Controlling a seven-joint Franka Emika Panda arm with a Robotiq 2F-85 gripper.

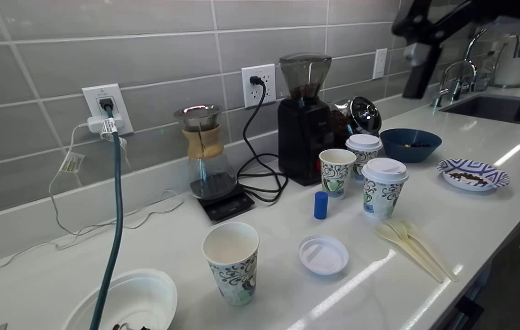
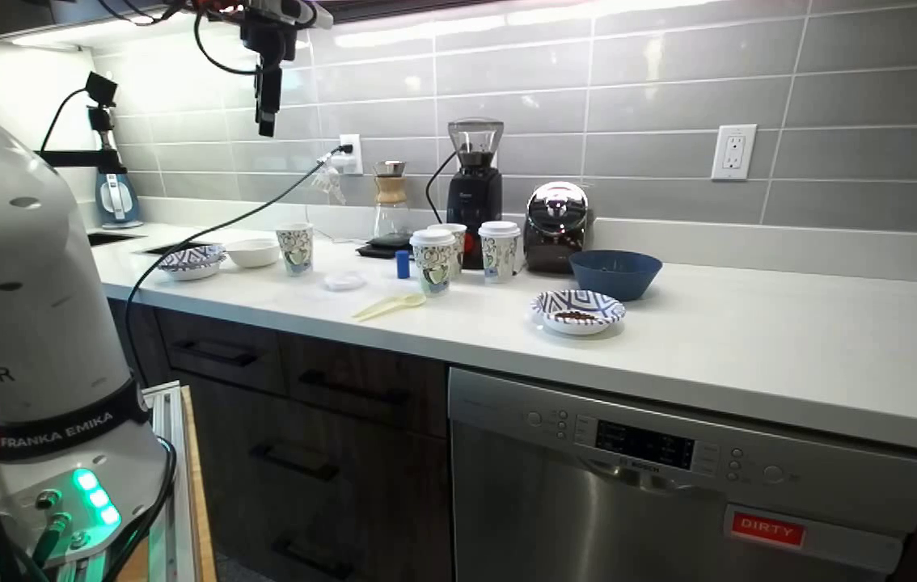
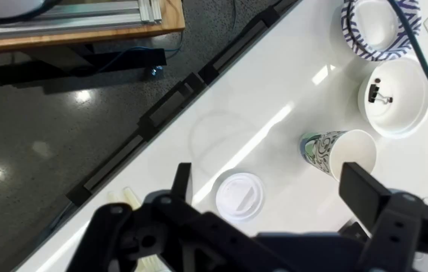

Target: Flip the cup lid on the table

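The cup lid [image 1: 323, 255] is a flat white disc lying on the white table [image 1: 452, 206]. Its rim seems to face up, like a shallow dish. It also shows in an exterior view [image 2: 344, 281] and in the wrist view [image 3: 239, 197], between the fingers as seen from above. My gripper [image 3: 267, 168] is wide open with nothing between its fingers. It hangs well above the table in both exterior views [image 1: 473, 98] [image 2: 267, 125], apart from the lid.
An open paper cup [image 1: 232, 263] stands near the lid. A blue cylinder [image 1: 320, 205], a lidded cup [image 1: 384, 188] and pale cutlery [image 1: 413, 247] lie beyond it. A white bowl [image 3: 397, 98], coffee maker [image 1: 209, 160], grinder [image 1: 305, 133] and hanging cable [image 1: 115, 220] are also around.
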